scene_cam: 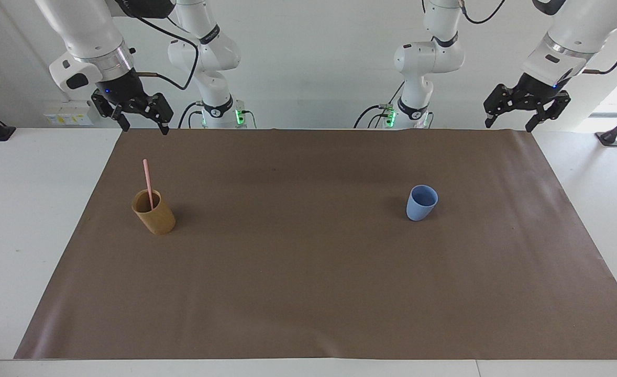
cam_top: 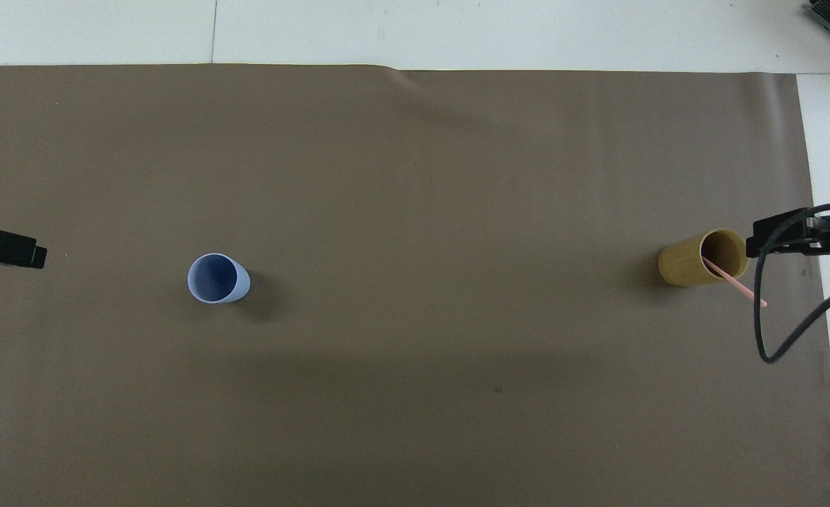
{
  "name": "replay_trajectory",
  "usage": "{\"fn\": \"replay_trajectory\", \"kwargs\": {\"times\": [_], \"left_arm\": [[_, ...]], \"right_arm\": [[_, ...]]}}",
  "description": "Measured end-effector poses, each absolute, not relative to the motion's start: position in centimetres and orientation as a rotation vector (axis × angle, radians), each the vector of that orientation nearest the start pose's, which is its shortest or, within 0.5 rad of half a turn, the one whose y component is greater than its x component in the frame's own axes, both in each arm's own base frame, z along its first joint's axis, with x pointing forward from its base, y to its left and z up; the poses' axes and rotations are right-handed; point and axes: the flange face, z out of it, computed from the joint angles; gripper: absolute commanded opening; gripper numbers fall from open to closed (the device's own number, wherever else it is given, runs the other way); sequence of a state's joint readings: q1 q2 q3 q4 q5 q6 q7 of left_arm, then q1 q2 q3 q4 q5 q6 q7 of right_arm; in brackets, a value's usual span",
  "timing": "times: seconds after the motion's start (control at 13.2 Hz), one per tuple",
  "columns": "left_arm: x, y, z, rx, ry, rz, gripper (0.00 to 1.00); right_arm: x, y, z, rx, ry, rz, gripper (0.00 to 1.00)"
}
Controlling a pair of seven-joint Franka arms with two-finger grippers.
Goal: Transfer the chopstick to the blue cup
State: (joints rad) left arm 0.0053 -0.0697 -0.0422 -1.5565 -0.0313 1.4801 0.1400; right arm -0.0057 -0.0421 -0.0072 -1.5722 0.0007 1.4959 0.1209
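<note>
Finding 1, chopstick [scene_cam: 147, 183]: a thin pale-pink stick standing in the tan cup [scene_cam: 154, 212]. Its lower end is inside the cup and its upper part rises above the rim, leaning slightly. The tan cup stands upright on the brown mat [scene_cam: 308, 293], toward the right arm's end of the surface [scene_cam: 25, 220].

Finding 2, blue cup [scene_cam: 421, 202]: upright on the same mat, toward the left arm's end of the surface, well apart from the tan cup. The two cups lie about equally near to the robots. In the overhead view its inside shows nothing in it.

Finding 3, right tool [scene_cam: 140, 114]: raised in the air over the mat at the right arm's end, about midway between its near and far edges. Its fingers stand apart and nothing is between them. It touches neither the chopstick nor the tan cup. A black cable [cam_top: 774, 310] hangs in a loop from this arm.

Finding 4, left tool [scene_cam: 511, 118]: raised over the mat at the left arm's end, about midway between its near and far edges, well apart from the blue cup. Its fingers stand apart and it carries nothing.
</note>
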Motion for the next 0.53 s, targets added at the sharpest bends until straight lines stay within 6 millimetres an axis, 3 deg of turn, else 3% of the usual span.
{"fn": "replay_trajectory", "kwargs": {"times": [0.53], "left_arm": [[52.21, -2.82, 66.01, -3.156, 0.297, 0.017, 1.00]], "right_arm": [[53.40, -0.66, 64.01, -3.135, 0.209, 0.051, 1.00]]}}
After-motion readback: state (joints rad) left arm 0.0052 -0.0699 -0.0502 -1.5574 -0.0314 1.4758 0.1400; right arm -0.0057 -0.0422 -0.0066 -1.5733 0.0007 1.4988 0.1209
